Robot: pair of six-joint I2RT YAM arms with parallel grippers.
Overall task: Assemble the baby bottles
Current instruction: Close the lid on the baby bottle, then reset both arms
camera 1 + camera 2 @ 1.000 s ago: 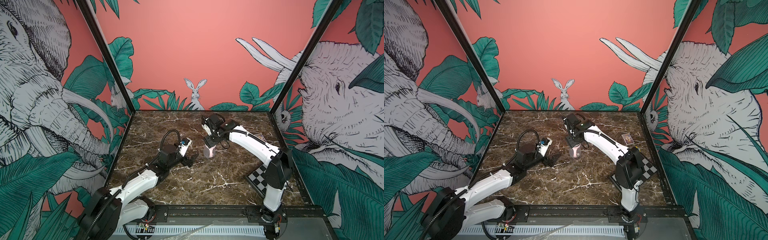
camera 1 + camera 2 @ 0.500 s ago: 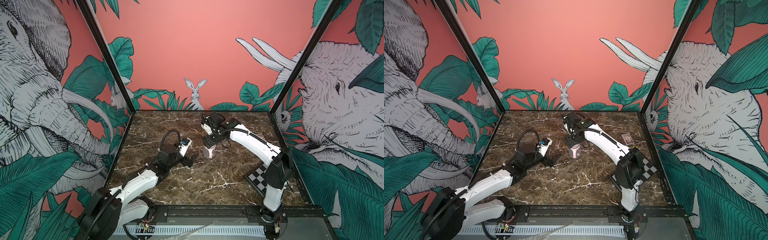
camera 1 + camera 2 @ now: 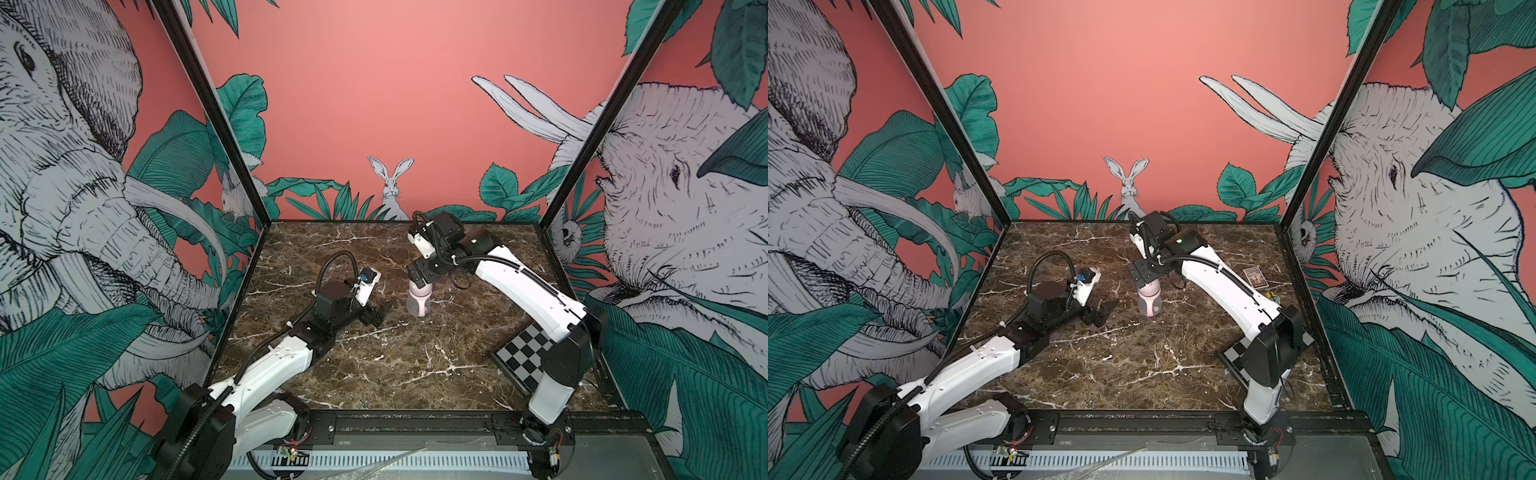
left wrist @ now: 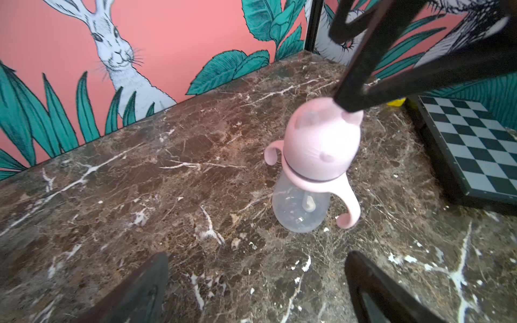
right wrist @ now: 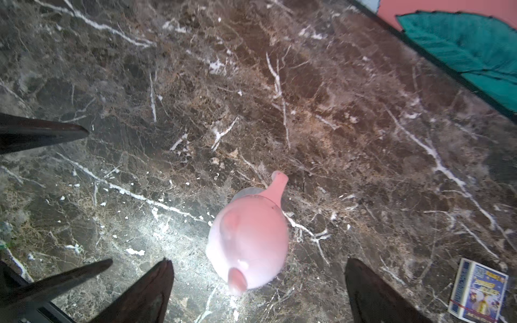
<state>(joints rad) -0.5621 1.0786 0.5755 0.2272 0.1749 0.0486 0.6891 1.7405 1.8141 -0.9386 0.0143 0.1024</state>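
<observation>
The baby bottle [image 3: 419,301] [image 3: 1149,300] stands upright mid-table: frosted clear body, pale pink two-handled ring and pink eared dome cap [image 4: 321,139] on top. A straw shows through the body. My right gripper [image 3: 420,281] [image 5: 258,261] hangs open just over the cap [image 5: 249,240], one finger on each side with a gap to it. Left of the bottle, my left gripper [image 3: 380,313] [image 4: 257,254] is held well above the table, open and empty, pointing at the bottle.
A checkerboard [image 3: 523,353] lies at the right front, partly under the right arm. A small playing-card box [image 3: 1255,277] [image 5: 478,290] lies near the right wall, a small yellow object [image 3: 1272,296] beside it. Patterned walls close three sides.
My right gripper's jaws have spread wide and let go of the cap, which stays on the bottle. The left arm has risen slightly.
</observation>
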